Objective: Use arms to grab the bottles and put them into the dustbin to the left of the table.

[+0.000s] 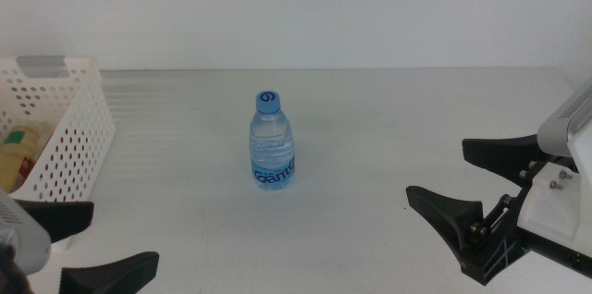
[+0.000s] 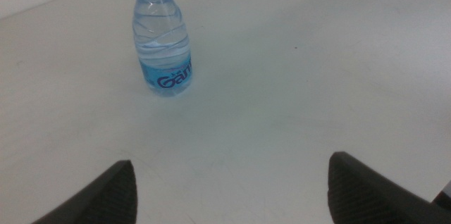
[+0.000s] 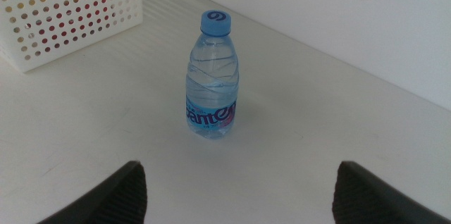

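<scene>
Middle view: water bottle (image 1: 272, 142), blue cap + blue label, stands upright near centre of white table (image 1: 388, 128), nothing touching it. White perforated dustbin (image 1: 57, 118) at table's left edge; inside it, yellow-drink bottle (image 1: 20, 149) w/ green-white label lies against the wall, only partly visible. So judged: at least one item already binned, water bottle still to go. No red can seen from this angle. Left gripper (image 1: 79, 243) at bottom-left corner, just beside the bin, jaws spread, empty. Right gripper (image 1: 467, 183) enters from right edge, well apart from bottle, jaws spread wide, pointing toward the bottle, holding nothing.

Left wrist view: water bottle (image 2: 161, 37) upright ahead of the cam, off toward one side of the jaw gap, not between the tips. Left gripper (image 2: 232, 182) open-handed, both dark tips over bare table, well above tabletop level by the look. Bottle clearly beyond reach as posed.

Right wrist view: water bottle (image 3: 212, 76) roughly centred ahead of right gripper (image 3: 239, 189), jaws wide apart, nothing pinched. Dustbin (image 3: 70, 13) behind bottle at far side; red + yellow show through the wall holes, so poss. the can is in there too, can't confirm. Judgement: right arm better lined up for the grab, but bin sits on the left arm's side. Either could take it; not yet begun.
</scene>
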### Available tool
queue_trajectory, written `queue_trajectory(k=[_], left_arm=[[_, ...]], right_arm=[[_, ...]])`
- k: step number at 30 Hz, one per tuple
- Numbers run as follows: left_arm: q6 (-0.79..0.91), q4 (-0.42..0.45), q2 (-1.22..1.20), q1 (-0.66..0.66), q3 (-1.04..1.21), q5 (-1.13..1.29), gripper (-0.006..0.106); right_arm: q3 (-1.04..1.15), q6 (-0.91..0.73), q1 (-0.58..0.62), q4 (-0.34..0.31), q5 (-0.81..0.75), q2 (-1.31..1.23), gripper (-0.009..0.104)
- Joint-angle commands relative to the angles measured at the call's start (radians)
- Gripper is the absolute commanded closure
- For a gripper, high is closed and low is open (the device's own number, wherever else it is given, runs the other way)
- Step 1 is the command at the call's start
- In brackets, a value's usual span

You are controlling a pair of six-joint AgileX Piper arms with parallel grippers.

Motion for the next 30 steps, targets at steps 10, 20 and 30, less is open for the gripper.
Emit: queue_trajectory(k=[10,20,30], left_arm=[[-0.013,0.047,0.014,-0.003,-0.026,-0.353,0.014],[-0.013,0.047,0.214,-0.002,-0.026,-0.646,0.014],[-0.013,-0.009,0.398,0.036,-0.032,-0.714,0.014]], right_arm=[[-0.023,-0.013,0.001,-0.005,-0.067,-0.011,0.008],[-0.023,-0.013,0.001,-0.005,-0.067,-0.011,0.008],[-0.023,-0.013,0.001,-0.005,-0.067,-0.011,0.008]])
